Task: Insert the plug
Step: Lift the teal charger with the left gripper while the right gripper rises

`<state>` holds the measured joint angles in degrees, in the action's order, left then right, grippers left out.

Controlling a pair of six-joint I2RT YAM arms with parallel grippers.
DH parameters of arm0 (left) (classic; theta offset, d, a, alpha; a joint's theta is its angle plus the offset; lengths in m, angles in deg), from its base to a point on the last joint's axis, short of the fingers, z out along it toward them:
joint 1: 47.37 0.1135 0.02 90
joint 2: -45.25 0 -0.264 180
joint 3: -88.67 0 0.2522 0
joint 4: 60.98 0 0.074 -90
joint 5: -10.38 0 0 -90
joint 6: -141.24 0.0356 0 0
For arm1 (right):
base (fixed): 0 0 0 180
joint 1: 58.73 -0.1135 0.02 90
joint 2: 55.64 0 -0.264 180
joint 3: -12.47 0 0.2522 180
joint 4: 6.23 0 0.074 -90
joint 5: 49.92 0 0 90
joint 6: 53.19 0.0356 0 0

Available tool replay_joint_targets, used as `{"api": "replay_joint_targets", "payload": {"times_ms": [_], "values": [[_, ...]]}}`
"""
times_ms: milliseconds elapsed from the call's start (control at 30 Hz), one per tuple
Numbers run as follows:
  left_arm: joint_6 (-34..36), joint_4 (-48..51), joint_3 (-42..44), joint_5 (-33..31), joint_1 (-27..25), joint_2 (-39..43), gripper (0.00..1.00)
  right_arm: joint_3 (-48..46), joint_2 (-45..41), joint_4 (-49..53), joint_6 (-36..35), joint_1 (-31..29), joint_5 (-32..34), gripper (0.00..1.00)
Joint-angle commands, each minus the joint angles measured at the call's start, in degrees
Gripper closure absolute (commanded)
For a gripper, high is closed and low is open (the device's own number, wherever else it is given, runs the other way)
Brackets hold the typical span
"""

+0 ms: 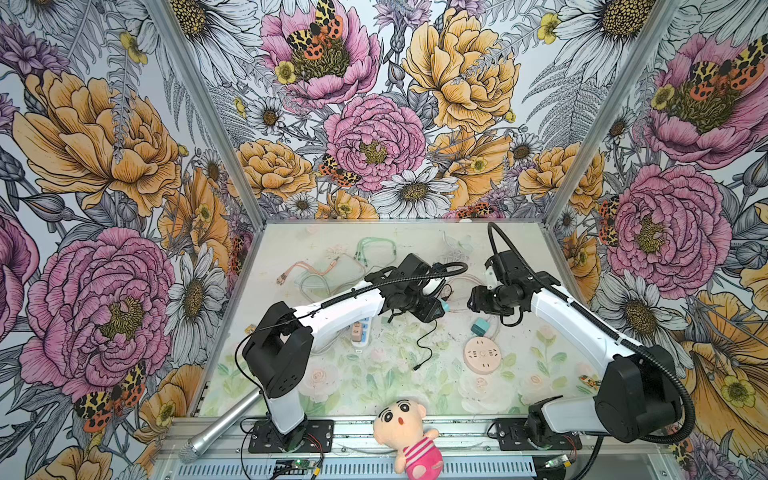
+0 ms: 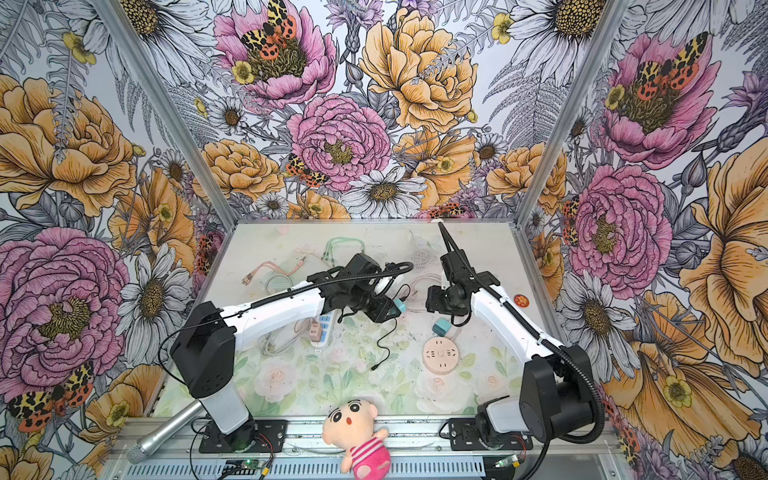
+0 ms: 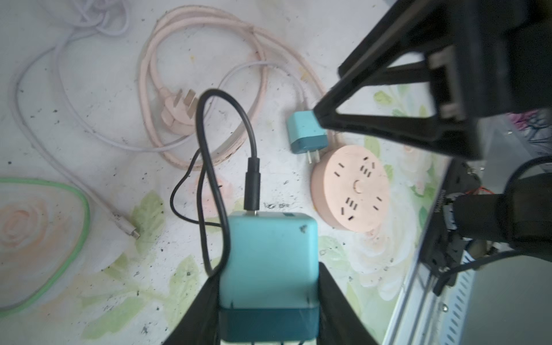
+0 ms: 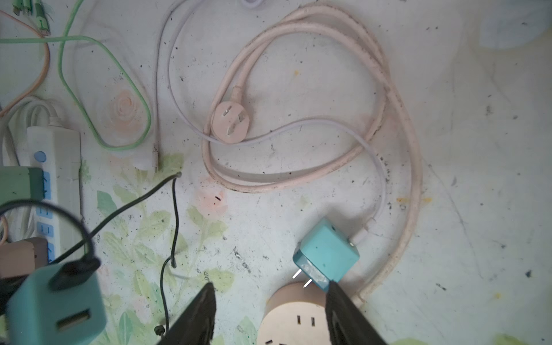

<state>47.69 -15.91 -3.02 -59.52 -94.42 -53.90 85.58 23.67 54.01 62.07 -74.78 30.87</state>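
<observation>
Item 1: L gripper [image 3: 267,286] clamped on teal charger [image 3: 268,245], black cable [image 3: 209,149] plugged into its end, held above table [image 1: 374,374] near centre. Item 2: R gripper [image 4: 270,295] jaws apart, gripping nothing, over round pink socket [image 4: 292,319]; 2nd teal charger [image 4: 327,251] lies just beside that socket, prongs toward its rim, white cord [image 4: 379,179] attached. Item 3: white power strip [image 2: 325,328] by L arm w/ pinkish adapter [image 2: 316,331] seated in it.
</observation>
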Motion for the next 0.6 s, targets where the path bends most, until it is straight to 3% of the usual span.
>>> {"api": "replay_joint_targets", "payload": {"times_ms": [0, 267, 567], "values": [[-2.7, 2.7, -2.9, 7.2, 0.6, 1.5, 0.85, 1.2, -0.6, -1.0, 0.0, 0.1, 0.9, 0.4], [-6.6, 2.3, -9.3, 12.4, 3.8, -0.4, 0.85, -2.7, -3.6, -6.4, 1.6, 0.1, -2.7, 0.4], [-14.8, -6.4, -7.7, 19.9, 7.8, 0.2, 0.85, -13.9, -7.0, -30.2, 5.3, -0.6, -13.9, 0.36]]}}
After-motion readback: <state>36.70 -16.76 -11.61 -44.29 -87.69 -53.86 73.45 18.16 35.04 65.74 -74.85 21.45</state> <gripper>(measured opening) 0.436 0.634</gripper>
